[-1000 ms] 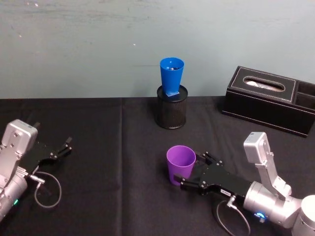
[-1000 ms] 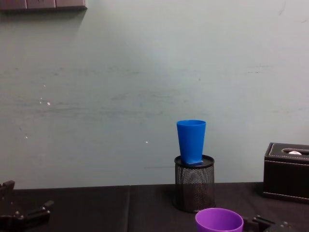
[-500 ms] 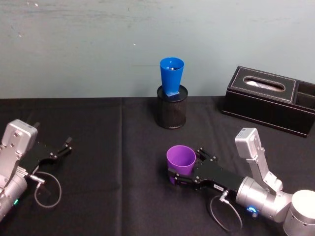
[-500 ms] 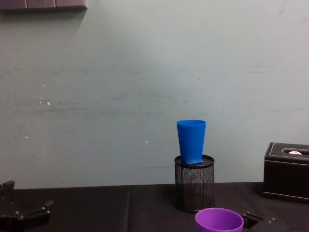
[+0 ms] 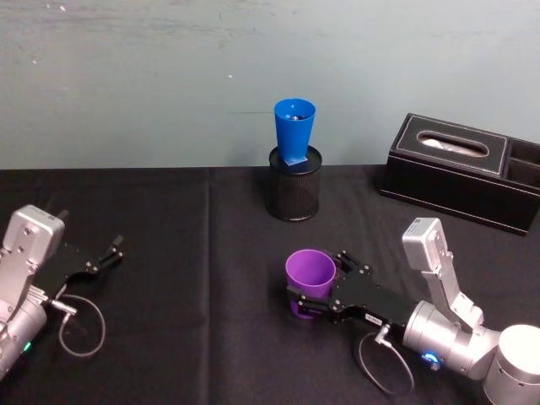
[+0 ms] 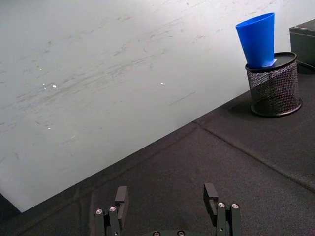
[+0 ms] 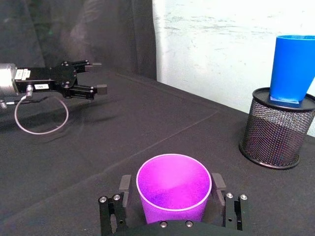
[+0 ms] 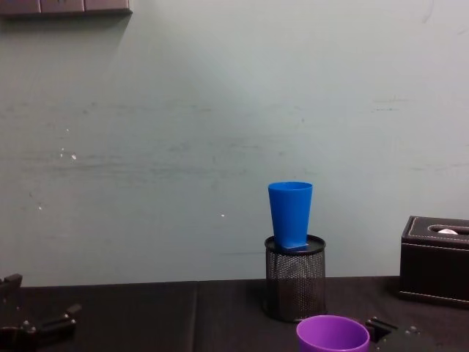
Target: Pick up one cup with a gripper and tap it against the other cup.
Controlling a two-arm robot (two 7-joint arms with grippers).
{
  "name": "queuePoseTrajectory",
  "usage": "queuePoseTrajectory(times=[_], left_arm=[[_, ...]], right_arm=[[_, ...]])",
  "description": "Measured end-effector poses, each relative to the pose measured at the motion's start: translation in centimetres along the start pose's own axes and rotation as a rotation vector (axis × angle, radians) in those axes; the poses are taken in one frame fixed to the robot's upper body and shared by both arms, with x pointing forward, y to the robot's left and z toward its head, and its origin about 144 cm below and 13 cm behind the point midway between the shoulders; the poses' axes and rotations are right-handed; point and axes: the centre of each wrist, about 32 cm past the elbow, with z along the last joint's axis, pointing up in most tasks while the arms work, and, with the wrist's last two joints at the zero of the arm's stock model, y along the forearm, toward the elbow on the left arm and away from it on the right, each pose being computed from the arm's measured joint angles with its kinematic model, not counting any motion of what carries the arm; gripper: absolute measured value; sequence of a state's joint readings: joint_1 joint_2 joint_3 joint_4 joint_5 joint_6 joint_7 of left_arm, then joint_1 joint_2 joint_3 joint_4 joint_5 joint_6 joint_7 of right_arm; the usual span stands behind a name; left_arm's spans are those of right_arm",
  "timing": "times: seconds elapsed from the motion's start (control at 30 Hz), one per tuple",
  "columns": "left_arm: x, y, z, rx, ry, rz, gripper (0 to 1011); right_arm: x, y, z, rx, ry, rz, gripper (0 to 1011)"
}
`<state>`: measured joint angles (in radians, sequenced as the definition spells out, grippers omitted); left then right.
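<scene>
1. The purple cup [image 5: 310,272] is standing upright, mouth up, well in front of the holder [image 5: 294,194] and almost straight out from it toward the robot.
2. The right gripper [image 5: 316,287] is straddling that cup low down, one jaw on each side. The jaws are parted slightly wider than the cup, so it is gripping nothing yet.
3. The blue cup [image 5: 294,126] is sitting upright on the holder's flat top, beyond and above the purple cup. The tap is likely calling for a squeeze, a lift, then a reach toward the holder.
4. The left gripper [image 5: 105,257] is lying far to the holder's left, jaws apart and empty.
</scene>
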<state>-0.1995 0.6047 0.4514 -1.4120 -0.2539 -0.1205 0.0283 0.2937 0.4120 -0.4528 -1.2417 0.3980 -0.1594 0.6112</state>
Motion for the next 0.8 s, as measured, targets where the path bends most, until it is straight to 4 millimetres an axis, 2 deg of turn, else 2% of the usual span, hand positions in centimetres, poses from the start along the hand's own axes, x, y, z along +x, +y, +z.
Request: queuePoseTrajectory(times=[0.7, 0.8], left_arm=[[0.00, 0.00, 0.00, 0.000, 0.000, 0.000, 1000], [0.00, 0.00, 0.00, 0.000, 0.000, 0.000, 1000]], right_arm=[[0.01, -0.05, -0.01, 0.000, 0.001, 0.000, 1003], [0.01, -0.06, 0.00, 0.000, 0.001, 0.000, 957]])
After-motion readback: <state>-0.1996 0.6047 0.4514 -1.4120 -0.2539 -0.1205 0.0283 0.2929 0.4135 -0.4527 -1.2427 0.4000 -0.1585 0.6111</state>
